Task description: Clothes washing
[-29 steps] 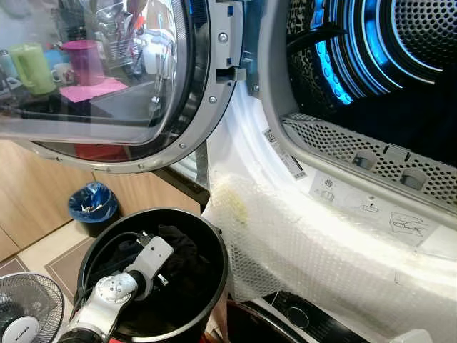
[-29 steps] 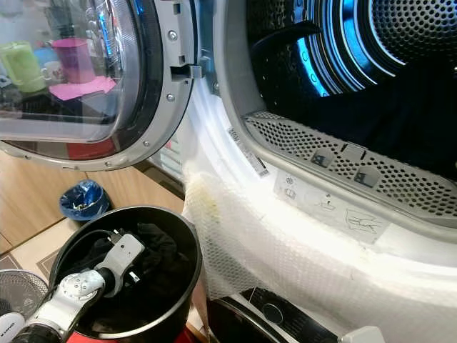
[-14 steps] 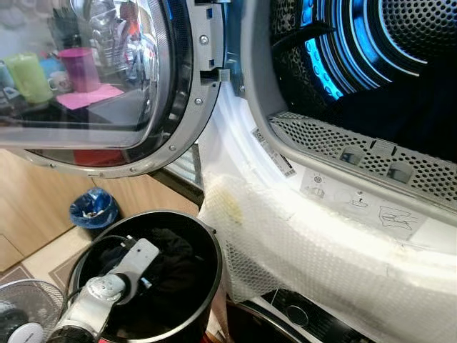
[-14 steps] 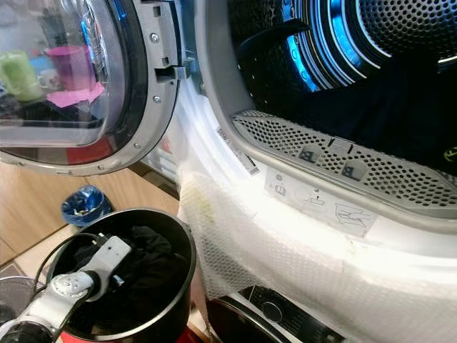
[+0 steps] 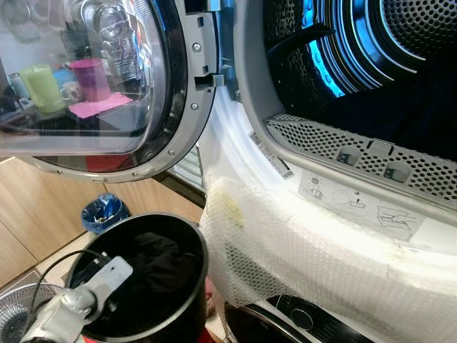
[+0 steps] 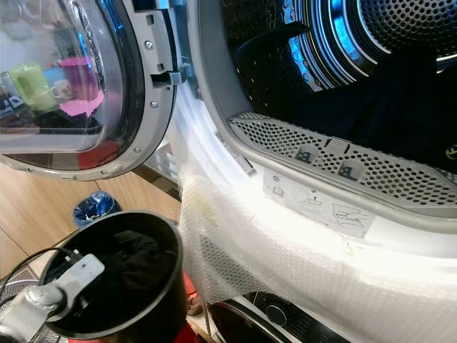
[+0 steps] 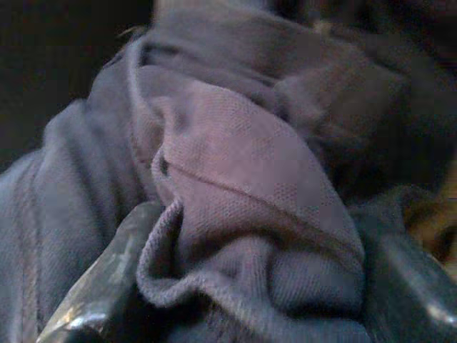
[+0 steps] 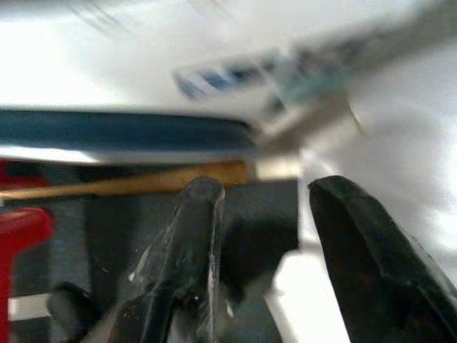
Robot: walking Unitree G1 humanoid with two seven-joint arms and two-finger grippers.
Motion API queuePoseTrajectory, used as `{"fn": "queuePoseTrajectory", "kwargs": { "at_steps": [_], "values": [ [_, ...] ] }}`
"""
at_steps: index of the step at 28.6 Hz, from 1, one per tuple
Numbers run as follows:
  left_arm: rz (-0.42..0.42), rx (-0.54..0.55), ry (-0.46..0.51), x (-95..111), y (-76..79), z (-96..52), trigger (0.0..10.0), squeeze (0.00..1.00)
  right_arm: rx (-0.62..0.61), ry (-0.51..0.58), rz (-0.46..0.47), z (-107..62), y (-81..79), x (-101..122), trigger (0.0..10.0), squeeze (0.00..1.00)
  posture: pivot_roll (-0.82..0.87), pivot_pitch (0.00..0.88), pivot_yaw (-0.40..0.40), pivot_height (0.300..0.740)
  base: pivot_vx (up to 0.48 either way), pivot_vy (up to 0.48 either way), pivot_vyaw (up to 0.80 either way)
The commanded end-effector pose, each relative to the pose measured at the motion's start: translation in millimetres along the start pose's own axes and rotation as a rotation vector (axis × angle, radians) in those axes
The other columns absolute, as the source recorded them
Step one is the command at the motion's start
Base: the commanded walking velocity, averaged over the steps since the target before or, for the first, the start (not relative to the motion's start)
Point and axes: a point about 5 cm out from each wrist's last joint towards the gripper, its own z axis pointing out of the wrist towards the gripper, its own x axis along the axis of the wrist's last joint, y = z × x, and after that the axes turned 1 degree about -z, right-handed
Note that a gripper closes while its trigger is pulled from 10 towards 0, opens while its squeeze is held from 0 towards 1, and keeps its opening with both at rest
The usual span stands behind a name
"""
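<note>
The left claw point(image 7: 250, 286) is down in the black bin point(image 5: 182, 300), its two fingers point(image 7: 100, 286) spread to either side of a bunched fold of the dark cloth point(image 7: 243, 179), with the fabric pressed between them; I judge it closed on that fold, though not tightly. The step in hand looks like shifting the bin to the left, with no lift of the cloth. The next move calls for a firm pinch, a lift high enough to clear the bin rim, then a swing up and to the right over the bubble wrap point(image 5: 300, 250) on the sill and into the drum point(image 5: 371, 50), past the open door point(image 5: 107, 86). The wrist view gives the grasp itself; from the head the silver arm point(image 5: 78, 304) hides it, but that view shows bin, door and drum together. The right claw point(image 8: 260, 243) is on the move with a narrow gap between empty fingers, in a blurred view.
</note>
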Motion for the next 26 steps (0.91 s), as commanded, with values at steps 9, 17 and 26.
{"fn": "queuePoseTrajectory", "kwargs": {
  "at_steps": [9,17,26],
  "values": [
    [0.068,-0.081,-0.205,-41,3.3,-16.5,10.0,0.0,0.022,-0.028,0.027,-3.1,-16.1,-11,10.0,0.0,0.21,0.086,0.111,0.74,0.0,0.0,0.0],
    [0.195,0.088,-0.027,4,-20.9,-24.3,10.0,0.0,0.048,0.02,0.024,-1.0,-23.3,5,10.0,0.0,0.22,0.091,0.087,0.74,0.0,0.0,0.0],
    [0.262,0.011,0.069,36,-30.3,-47.5,10.0,0.0,0.069,0.027,-0.006,-0.1,-24.5,9,10.0,0.0,0.23,0.094,0.061,0.74,0.0,0.0,0.0]
  ]
}}
